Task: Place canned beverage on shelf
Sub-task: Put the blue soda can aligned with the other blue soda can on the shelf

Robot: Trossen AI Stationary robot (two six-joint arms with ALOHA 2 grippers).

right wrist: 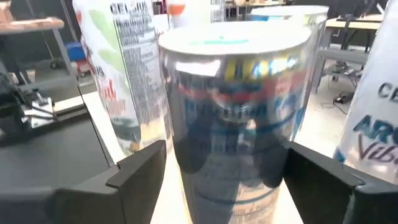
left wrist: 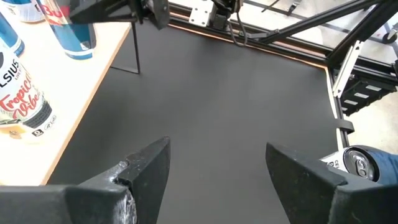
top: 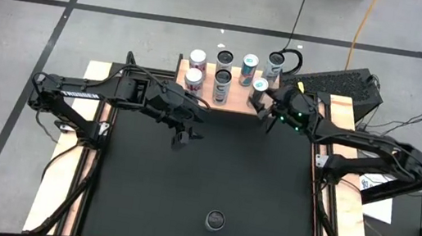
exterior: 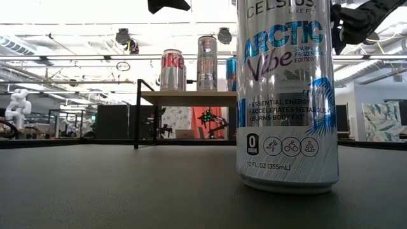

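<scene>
7 cylindrical metal cans on the light wooden shelf, 1 can on the black desk. Right hand spread around a can; left hand spread, empty.

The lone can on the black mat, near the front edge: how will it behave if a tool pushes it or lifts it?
The can is tall and narrow and stands upright on a small base, so a high push would probably tip it. Once on its side, its round body would likely roll across the black mat. Its glossy wall looks smooth, so a light grip may slip.
</scene>
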